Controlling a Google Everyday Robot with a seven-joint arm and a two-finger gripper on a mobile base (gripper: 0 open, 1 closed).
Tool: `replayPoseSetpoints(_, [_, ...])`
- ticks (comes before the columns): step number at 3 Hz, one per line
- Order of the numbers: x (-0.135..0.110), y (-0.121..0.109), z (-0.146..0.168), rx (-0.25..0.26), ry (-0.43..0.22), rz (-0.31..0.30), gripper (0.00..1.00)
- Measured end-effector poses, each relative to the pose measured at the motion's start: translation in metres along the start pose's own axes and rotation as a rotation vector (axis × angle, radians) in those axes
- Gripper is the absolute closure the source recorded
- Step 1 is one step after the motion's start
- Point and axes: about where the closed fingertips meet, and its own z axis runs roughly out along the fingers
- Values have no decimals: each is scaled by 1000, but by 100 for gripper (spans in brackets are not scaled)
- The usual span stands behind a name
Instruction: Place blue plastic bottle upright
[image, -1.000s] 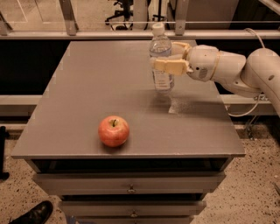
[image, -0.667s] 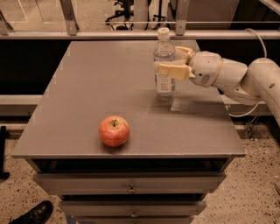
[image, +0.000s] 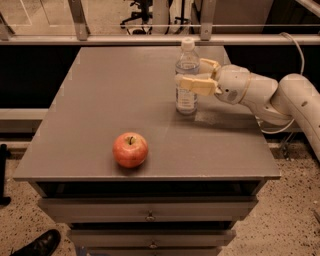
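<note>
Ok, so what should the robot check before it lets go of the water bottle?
1. Blue plastic bottle stands straight, white cap on top: ok.
2. Bottle's bottom is flat on the table: cannot tell. It looks down, but the contact is not clear.
3. Gripper is opening around the bottle's middle, reaching in from the right side of the picture: ok.
4. Bottle is well inside the table's edges: ok.
5. Red apple is out of the way, apart from the bottle and near the front edge: ok.
</note>
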Motion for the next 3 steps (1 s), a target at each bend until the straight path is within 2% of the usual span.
replayPoseSetpoints(2, [4,-1,-1,5,7,11,13])
replayPoseSetpoints(3, [8,-1,-12,24,32,16,0])
